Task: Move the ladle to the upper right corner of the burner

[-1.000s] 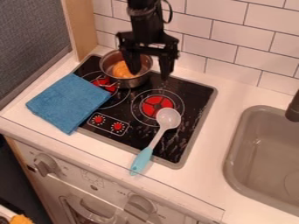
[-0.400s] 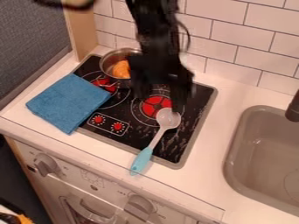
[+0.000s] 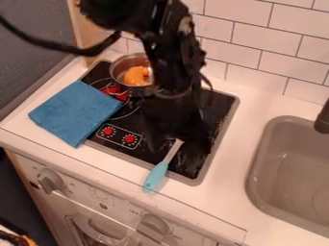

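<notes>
Your ladle (image 3: 156,177) lies slanted on the black stovetop (image 3: 137,124), its turquoise handle reaching over the front edge onto the white table (image 3: 225,204). Your pincer (image 3: 177,135) hangs over its hidden bowl; it is released, not clenched. Beyond, you have a metal pot (image 3: 118,73) holding something orange (image 3: 135,76), then a blue cloth (image 3: 76,113).

This is a kitchen setting, seemingly a toy or mock one. A black cooktop (image 3: 221,104) with red burner markings is set into a white counter (image 3: 221,199), bearing a metal pot (image 3: 118,73) at its far left and a ladle (image 3: 155,177) at its near side. A grey sink (image 3: 256,175) with a dark faucet (image 3: 323,120) is on the right. White tiles (image 3: 257,45) line the far wall, and knobs (image 3: 50,181) stud the appliance front (image 3: 96,192) below.
</notes>
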You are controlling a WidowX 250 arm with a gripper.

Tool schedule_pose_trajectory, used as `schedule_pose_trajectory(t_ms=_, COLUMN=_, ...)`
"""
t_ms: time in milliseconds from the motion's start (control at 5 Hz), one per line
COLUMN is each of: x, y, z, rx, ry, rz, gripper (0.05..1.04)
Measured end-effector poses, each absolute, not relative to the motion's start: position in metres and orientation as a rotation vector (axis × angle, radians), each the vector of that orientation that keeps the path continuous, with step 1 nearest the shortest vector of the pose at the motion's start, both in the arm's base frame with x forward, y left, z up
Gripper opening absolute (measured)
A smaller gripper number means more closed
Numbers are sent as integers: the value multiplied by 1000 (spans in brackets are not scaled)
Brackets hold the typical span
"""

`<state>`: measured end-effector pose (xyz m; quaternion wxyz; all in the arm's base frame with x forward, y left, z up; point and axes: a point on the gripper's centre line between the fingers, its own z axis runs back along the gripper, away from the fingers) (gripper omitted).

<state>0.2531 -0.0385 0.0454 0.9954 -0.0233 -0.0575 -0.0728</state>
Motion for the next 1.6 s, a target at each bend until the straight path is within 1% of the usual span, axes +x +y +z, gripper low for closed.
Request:
schedule_pose_trajectory(t_ms=200, x=244, y=-34, z=39, rx=-10, ry=-98, rz=-144, gripper=999)
schedule_pose_trajectory(t_ms=600, x=245, y=-29, z=39, rx=38, ry=-104, rz=-130, gripper=999)
schedule_pose_trajectory(t_ms=800, x=245, y=-28, z=27, rx=50, ry=-84, rz=-98, gripper=999)
schedule_pose_trajectory(t_ms=1000, x=243, y=-27, z=14, rx=42, ry=-50, rz=-83, gripper=999)
schedule_pose_trajectory(t_ms=1200, x=243, y=-19, z=6, rx=17, ry=-31, rz=-34, gripper=931)
schedule_pose_trajectory(t_ms=1400, x=244, y=-9, z=3, rx=0, ry=-21, rz=6, gripper=656)
schedule_pose_trajectory(t_ms=1600, x=244, y=-6, z=2, rx=8, ry=-14, rz=5, gripper=383)
